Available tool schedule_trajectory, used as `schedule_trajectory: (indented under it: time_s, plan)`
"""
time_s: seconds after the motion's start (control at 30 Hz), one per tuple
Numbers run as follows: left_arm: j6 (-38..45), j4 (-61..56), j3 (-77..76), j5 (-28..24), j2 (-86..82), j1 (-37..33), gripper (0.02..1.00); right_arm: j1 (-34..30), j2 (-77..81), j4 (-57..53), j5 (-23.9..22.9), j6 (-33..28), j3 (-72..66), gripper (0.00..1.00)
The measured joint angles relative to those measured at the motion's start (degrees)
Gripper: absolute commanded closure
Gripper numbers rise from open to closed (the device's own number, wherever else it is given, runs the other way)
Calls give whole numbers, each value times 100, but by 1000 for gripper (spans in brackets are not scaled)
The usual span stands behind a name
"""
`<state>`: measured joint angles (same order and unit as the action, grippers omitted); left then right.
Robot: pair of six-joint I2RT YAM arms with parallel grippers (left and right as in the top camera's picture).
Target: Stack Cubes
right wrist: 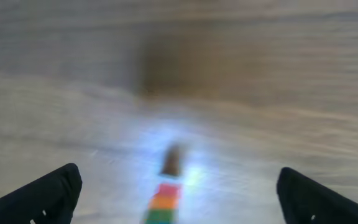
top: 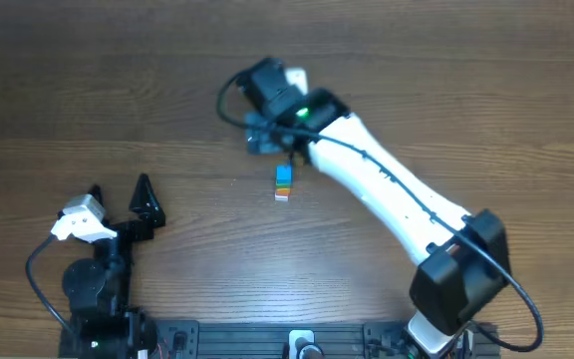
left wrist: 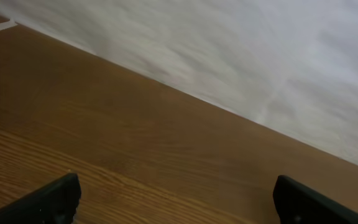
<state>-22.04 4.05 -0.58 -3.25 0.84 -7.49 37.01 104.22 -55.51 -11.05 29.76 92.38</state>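
A brown wood-grain counter (top: 466, 90) spreads beneath both arms. The right pincer (top: 270, 142) hangs lifted over it, past the middle, its fingers spread wide and holding nothing. Near it, on the side toward the arms' bases, the stack of cubes (top: 283, 182) stands upright, blue on top, with green, orange and red also in it. Well apart, the left pincer (top: 120, 186) is likewise wide and empty.

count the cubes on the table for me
4, as far as I can tell, all in one stack in the middle of the table: blue, green, orange and red. Another may be hidden within it.
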Motion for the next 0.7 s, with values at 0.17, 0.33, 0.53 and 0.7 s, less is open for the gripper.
schedule_trajectory:
  time_s: [0.17, 0.33, 0.53, 0.7]
  plan:
    - [0, 0, 0, 0, 0, 0, 18, -1099, -361, -70, -85, -424, 0, 9]
    - [0, 0, 0, 0, 0, 2, 18, -2009, -1167, 151, -295, -984, -236, 7]
    - [0, 0, 0, 0, 0, 0, 18, -2479, -2767, 999, -398, -1471, -1727, 9]
    - [0, 0, 0, 2, 0, 0, 20, -2859, -4105, 1460, -439, -1646, -3049, 9]
